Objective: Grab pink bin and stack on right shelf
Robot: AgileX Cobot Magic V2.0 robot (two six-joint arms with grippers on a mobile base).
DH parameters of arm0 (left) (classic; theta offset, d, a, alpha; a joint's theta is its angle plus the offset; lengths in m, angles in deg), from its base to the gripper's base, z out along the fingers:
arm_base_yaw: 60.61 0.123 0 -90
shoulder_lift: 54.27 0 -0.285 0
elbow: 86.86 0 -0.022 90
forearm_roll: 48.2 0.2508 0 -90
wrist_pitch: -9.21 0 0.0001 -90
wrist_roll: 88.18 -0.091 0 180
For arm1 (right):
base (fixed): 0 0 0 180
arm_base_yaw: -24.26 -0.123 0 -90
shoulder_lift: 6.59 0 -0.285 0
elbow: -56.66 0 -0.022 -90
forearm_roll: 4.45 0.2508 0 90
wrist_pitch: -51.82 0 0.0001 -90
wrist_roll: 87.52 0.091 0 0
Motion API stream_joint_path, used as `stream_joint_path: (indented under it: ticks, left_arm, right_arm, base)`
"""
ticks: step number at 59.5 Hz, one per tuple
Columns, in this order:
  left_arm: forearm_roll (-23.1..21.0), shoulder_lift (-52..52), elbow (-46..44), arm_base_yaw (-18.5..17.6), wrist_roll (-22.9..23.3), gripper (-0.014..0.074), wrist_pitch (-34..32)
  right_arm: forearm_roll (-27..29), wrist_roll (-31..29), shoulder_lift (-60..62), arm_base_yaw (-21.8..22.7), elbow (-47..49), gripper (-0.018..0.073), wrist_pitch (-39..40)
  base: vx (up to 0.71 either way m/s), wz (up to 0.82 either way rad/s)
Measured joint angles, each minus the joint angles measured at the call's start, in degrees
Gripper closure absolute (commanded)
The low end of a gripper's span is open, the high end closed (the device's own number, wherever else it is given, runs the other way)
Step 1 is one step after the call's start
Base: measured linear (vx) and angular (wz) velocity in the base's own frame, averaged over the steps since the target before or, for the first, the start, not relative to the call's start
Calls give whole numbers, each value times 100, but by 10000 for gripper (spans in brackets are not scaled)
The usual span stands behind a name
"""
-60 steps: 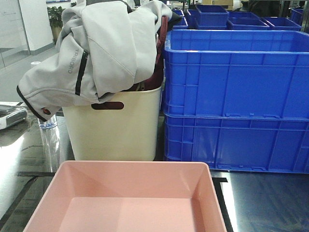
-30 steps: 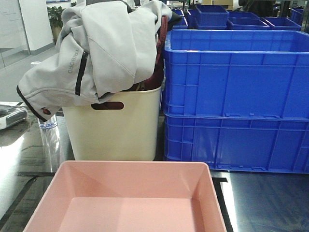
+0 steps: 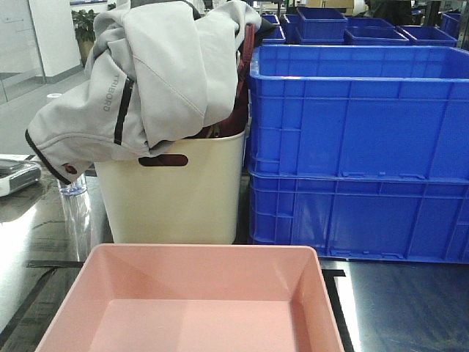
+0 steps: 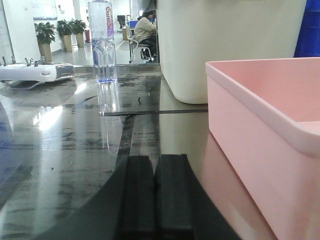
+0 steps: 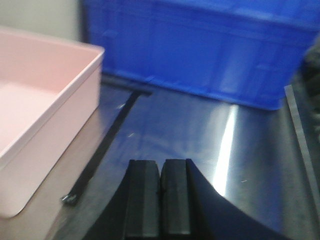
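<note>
We're looking straight over the pink bin (image 3: 192,301), which sits empty at the near edge of the glossy dark grey shelf (image 3: 399,304), black tape strips (image 3: 333,293) running along its sides. Just behind it stands the cream bin (image 3: 176,194), heaped with a grey jacket (image 3: 143,84) that spills over its left rim, and to the right of that we see two ribbed blue crates (image 3: 359,150) stacked one on the other, with more blue crates further back. Over on the left wrist view, our left gripper (image 4: 156,195) has its black pads pressed together, nothing between them, low over the reflective surface with the pink bin's wall just to its right and not touching. A clear water bottle (image 4: 102,42) stands upright far left, a white device (image 4: 35,74) lying beyond it. On the right wrist view, our right gripper (image 5: 160,200) is likewise closed pad to pad on nothing, hovering over the shelf, the pink bin off to its left and apart from it, the blue crate wall across the far side.
</note>
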Motion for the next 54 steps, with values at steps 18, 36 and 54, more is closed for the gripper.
stream_joint_path:
  ticks: [18,36,54]
  left_arm:
    - [0,0,0,0,0,602,0]
    - [0,0,0,0,0,602,0]
    - [0,0,0,0,0,602,0]
  right_arm:
    - [-87,-7,487,548,-1630,568,1351]
    - [-87,-7,721,558,-3010,568,3263]
    - [-87,326,1354,655,-3691,568,4225]
  base:
    - [0,0]
    - [0,0]
    - [0,0]
